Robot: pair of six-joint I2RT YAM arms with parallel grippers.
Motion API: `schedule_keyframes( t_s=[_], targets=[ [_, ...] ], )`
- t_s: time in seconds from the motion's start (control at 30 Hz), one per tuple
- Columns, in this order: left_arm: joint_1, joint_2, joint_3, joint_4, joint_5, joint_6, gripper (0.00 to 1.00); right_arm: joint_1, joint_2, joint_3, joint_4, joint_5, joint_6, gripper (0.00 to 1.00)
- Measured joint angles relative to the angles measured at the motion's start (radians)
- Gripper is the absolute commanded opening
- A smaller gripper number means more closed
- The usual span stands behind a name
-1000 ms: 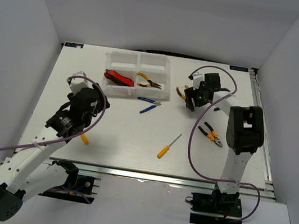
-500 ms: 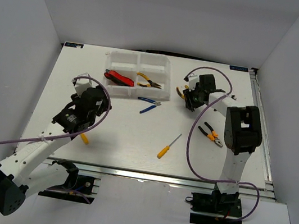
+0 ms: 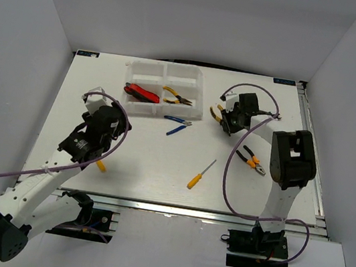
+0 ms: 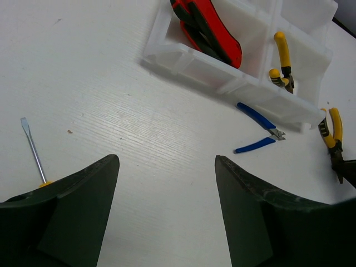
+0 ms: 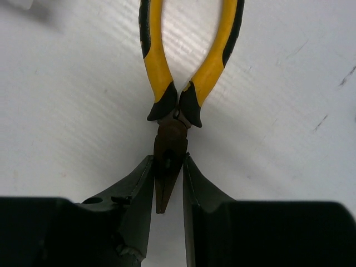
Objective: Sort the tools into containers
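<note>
The yellow-and-black pliers [image 5: 169,133] lie flat on the bench [image 3: 139,161], just right of the white organiser tray [image 3: 149,68] and outside it. The right end effector [image 5: 167,161] is nearly closed, one finger pressed to each side of the bare metal nose. The handles point away from it and are splayed apart.

This looks like a stiff steel tool, fairly heavy for its size and not fragile. The nose is smooth and tapered, so it would probably be slippery, and a hold there leaves most of the weight hanging beyond the fingers. The handles may droop or swing at the loose joint once lifted. A hold at the pivot, or across the rubbery handle sleeves, would likely sit firmer.

The left end effector [image 4: 166,161] is wide open and holds nothing, hovering over the bench near a thin screwdriver [image 4: 30,147]
</note>
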Motion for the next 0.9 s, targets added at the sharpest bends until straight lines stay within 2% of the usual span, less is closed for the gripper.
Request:
schedule_keyframes(
  t_s=[0.2, 0.4, 0.73, 0.9],
  targets=[
    [0.000, -0.013, 0.000, 0.000, -0.002, -0.001, 0.81, -0.006, -0.146, -0.113, -0.017, -0.053, -0.001, 0.00],
    [0.004, -0.020, -0.001, 0.003, -0.006, -0.002, 0.81, -0.001, -0.295, -0.132, 0.019, -0.144, 0.002, 0.00],
    [0.004, -0.026, -0.003, 0.000, -0.008, -0.009, 0.81, 0.100, -0.293, -0.045, 0.063, -0.213, 0.009, 0.00],
    [0.004, -0.069, -0.024, -0.002, -0.011, -0.025, 0.81, 0.110, -0.293, -0.022, 0.101, -0.220, 0.012, 0.00]
  ],
)
